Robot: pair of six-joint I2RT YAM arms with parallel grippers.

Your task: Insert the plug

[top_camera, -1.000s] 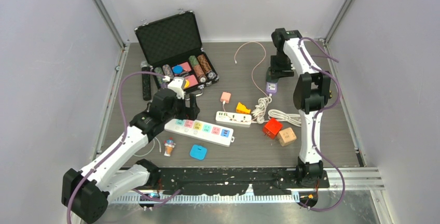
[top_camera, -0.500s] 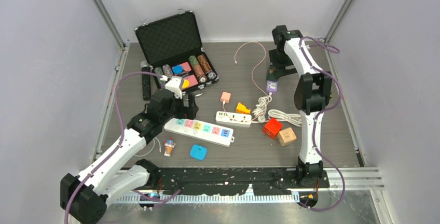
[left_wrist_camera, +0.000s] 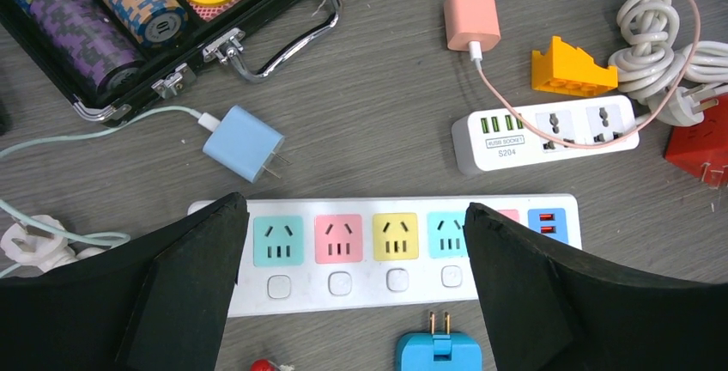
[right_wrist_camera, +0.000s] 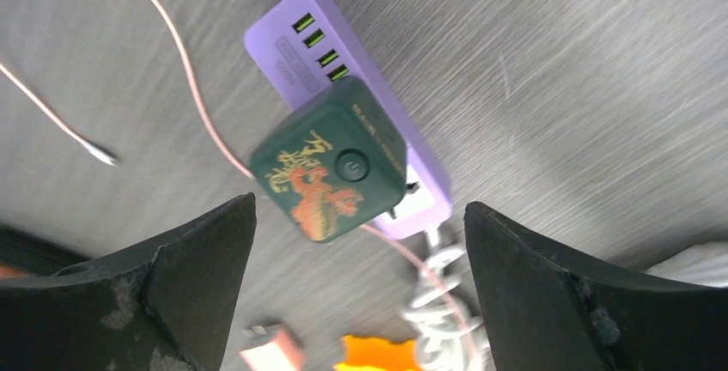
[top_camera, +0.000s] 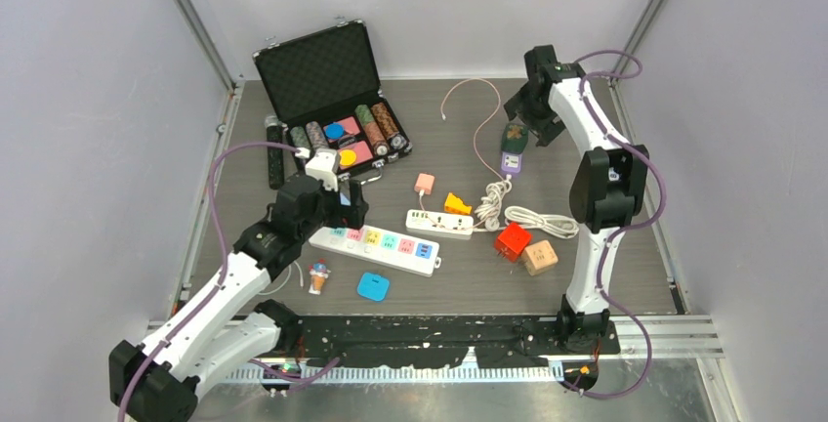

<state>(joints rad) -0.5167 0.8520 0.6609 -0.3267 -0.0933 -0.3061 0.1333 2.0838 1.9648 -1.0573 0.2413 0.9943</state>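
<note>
Progress: judged near the end. The green plug sits on top of the purple strip, and nothing grips it.
Plug location: right of centre on the table in the top view, on the wider end of the purple strip, beside its row of green USB ports.
Seating: the plug body looks tilted in the right wrist view. The prongs are hidden under it, so I cannot tell whether it is fully home.
Right gripper: jaws wide apart and empty, hanging over the plug without touching it.
Left gripper: jaws wide apart and empty, hovering above the multicolour strip.
Left-side items: a light blue charger lies loose just beyond that strip, prongs toward it. A blue adapter lies on its near side. All coloured sockets in view are unfilled.
Left to do: probably only a check or a press-down on the green plug if it is not flush, then pulling the right arm away.
Risk: a push on a tilted plug could slide the purple strip.
</note>
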